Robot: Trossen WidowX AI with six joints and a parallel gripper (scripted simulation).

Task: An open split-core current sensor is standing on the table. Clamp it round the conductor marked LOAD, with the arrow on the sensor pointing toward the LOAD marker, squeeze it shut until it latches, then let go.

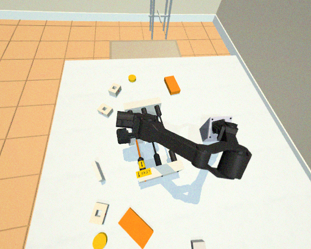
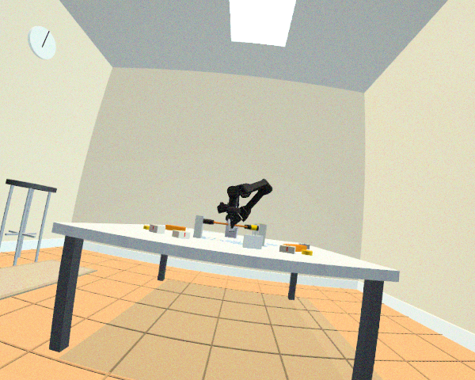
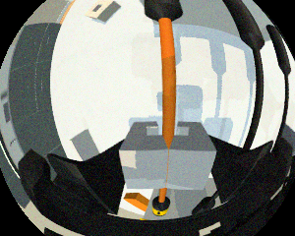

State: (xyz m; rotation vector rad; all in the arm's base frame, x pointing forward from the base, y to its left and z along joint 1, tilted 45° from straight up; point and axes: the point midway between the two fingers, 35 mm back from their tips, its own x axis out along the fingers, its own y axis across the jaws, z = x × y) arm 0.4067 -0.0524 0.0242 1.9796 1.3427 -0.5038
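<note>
The grey sensor (image 3: 192, 169) (image 1: 132, 142) sits round the orange conductor (image 3: 168, 88) (image 1: 138, 150) in the wrist view. Its two halves meet at a thin centre seam, with the conductor passing through. My gripper (image 3: 167, 140) (image 2: 232, 225) is shut on the sensor, one black finger on each side. The yellow LOAD marker (image 1: 143, 173) is on the near end wall in the top view, and a yellow sleeve (image 1: 141, 164) (image 3: 159, 212) is on that end of the conductor. The sensor's arrow and its latch cannot be made out.
Two black conductors run beside the orange one, between the far end wall (image 1: 142, 104) and the near end wall (image 1: 171, 168). Cream blocks with square holes (image 1: 105, 110) (image 1: 98, 212), orange blocks (image 1: 172, 85) (image 1: 136, 227), yellow discs (image 1: 132, 78) (image 1: 99, 241) and an upright plate (image 1: 98, 171) stand around.
</note>
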